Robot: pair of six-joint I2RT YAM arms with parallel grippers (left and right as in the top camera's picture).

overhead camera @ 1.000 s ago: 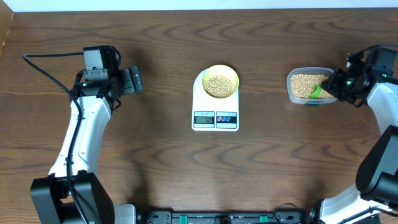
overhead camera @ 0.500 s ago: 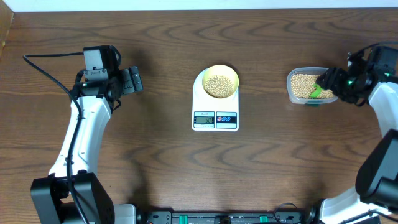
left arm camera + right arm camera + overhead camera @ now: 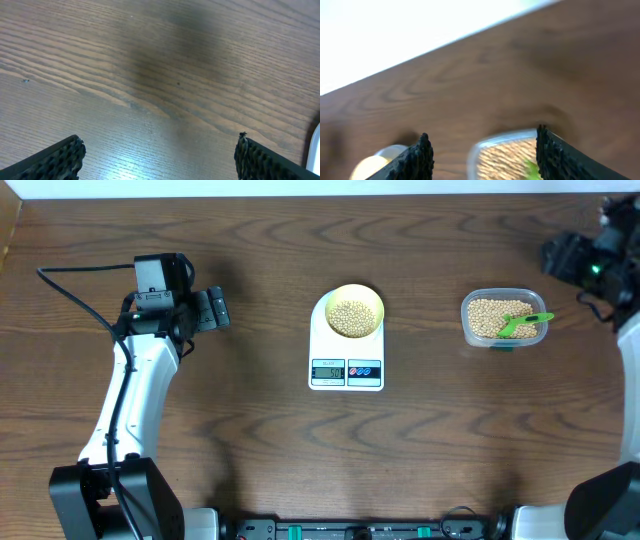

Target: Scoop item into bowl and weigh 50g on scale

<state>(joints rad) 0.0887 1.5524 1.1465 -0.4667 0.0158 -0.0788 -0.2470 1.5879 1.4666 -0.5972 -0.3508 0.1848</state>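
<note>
Right now the left tool hangs over bare wood on the left part of the table, well apart from everything else. Its wrist view shows the two ribbed fingers spread wide at the lower corners, with only wood grain between them.

At the middle of the table sits the scale, display and buttons on its near edge; the digits are too small to read. The bowl stands on the round platform of the scale, upright, with a heap of beans inside it.

To the right, apart from the scale, is a clear plastic container holding more beans. A green scoop lies in it on top of the beans, its handle pointing right and reaching over the container's rim. Nothing touches the scoop.

The right tool is up near the far right corner of the table, beyond the container and clear of it. From its wrist camera the fingers stand spread with nothing pinched; the picture is blurred, but the container's rim and a bit of green show low between them.
</note>
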